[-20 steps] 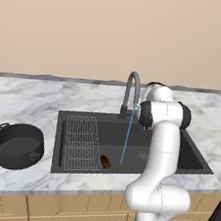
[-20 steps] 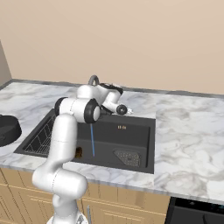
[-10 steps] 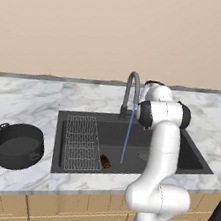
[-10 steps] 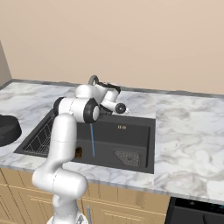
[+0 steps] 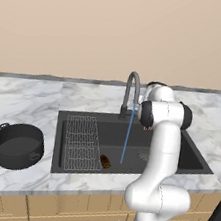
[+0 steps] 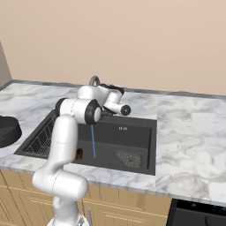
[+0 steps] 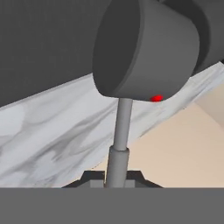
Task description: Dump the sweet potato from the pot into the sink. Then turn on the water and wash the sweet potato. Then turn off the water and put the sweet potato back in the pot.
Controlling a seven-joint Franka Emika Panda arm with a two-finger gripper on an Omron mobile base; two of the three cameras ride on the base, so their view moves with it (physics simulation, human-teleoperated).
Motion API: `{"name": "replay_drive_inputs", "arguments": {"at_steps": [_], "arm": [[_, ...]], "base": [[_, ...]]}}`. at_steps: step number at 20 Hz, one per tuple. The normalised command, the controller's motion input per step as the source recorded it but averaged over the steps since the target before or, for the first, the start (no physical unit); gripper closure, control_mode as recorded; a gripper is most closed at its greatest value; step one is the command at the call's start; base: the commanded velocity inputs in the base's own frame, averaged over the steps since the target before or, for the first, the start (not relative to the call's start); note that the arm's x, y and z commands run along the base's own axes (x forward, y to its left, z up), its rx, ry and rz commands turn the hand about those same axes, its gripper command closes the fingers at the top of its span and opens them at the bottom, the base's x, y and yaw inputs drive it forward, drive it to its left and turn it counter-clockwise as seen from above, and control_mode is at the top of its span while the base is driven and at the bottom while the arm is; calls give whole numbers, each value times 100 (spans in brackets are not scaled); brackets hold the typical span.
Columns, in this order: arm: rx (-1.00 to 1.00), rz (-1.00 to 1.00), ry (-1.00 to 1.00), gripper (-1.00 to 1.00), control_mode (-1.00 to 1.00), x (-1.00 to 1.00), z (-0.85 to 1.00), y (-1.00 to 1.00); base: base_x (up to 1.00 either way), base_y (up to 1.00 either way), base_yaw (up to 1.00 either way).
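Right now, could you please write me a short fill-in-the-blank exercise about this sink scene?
1. A thin blue stream of water runs from the curved grey faucet into the dark rectangular ____.
2. The small reddish-brown sweet potato lies in the basin beside the wire ____.
3. The round black pot stands on the marble counter and looks ____ inside.
4. The gripper is ____ on the thin grey faucet lever.

Missing words: sink; rack; empty; shut

The sweet potato (image 5: 105, 162) lies in the sink (image 5: 179, 138) (beside the rack (image 5: 81, 142)), pot (image 5: 18, 145) on the counter (image 5: 23, 101) left.
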Motion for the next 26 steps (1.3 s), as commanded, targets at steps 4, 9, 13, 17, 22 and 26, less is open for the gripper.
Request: {"name": "replay_drive_inputs", "arguments": {"at_steps": [4,9,13,17,22,26], "arm": [[11,10,0,100,-100,0,0,1],[9,13,0,100,-100,0,4,21],[7,12,0,100,-100,0,9,43],[7,10,0,100,-100,0,8,49],[6,8,0,100,-100,0,10,58],[5,7,0,100,-100,0,13,60]], "base": [[0,0,0],[0,0,0],[0,0,0],[0,0,0],[0,0,0],[0,0,0]]}}
